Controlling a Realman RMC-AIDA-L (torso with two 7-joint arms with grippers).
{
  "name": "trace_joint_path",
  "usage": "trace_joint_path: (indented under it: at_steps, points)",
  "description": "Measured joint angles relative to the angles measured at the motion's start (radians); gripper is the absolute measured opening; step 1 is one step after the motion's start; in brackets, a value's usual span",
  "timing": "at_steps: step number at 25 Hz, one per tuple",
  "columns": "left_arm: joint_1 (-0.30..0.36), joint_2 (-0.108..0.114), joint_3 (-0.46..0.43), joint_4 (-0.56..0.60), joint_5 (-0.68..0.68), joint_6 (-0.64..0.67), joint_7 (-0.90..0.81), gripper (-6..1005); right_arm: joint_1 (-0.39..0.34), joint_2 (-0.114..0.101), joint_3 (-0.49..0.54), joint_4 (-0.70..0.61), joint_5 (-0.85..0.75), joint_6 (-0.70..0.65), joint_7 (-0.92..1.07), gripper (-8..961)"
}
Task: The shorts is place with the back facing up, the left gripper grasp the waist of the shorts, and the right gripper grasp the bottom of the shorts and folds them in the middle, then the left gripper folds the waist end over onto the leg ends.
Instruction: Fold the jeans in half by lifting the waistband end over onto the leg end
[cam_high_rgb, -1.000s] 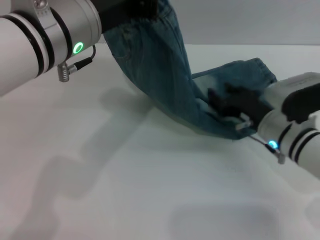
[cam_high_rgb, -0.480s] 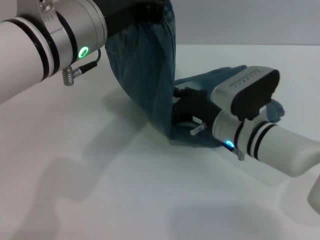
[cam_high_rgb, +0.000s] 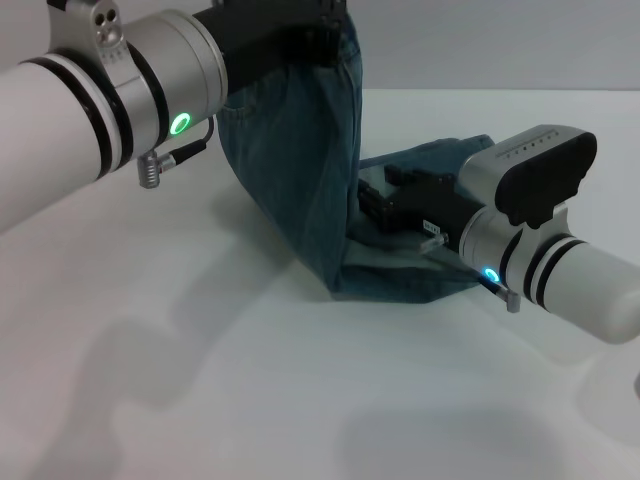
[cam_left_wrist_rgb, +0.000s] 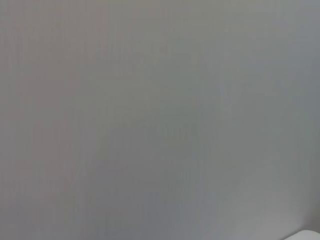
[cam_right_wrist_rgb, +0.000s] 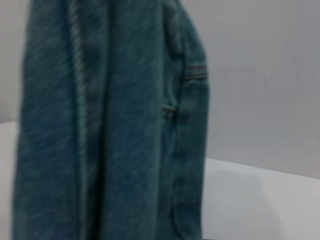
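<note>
only the left jaws grasp the shorts (cam_high_rgb: 310, 190): left gripper (cam_high_rgb: 318, 35) lifting the waist, right gripper (cam_high_rgb: 385, 205) low.

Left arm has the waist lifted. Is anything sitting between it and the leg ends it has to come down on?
Yes: the right gripper rests low on the shorts lying on the table, right beside the hanging cloth held up by the left gripper. It sits in the waist's path down.

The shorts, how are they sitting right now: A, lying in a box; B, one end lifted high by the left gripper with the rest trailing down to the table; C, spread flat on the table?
B: the left gripper holds the shorts up, denim hanging to the table.
</note>
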Motion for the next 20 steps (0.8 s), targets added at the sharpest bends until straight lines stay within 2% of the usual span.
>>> trace_joint_path:
  at_steps: [6,20]
  points:
    - [0.003,0.000,0.013,-0.005,0.000,0.002,0.000,26,0.006,0.004,-0.020,0.014,0.000,0.001,0.007,424]
    - [0.001,0.000,0.024,-0.007,0.000,0.005,0.000,25,0.031,0.007,-0.188,0.092,0.041,-0.007,0.022,425]
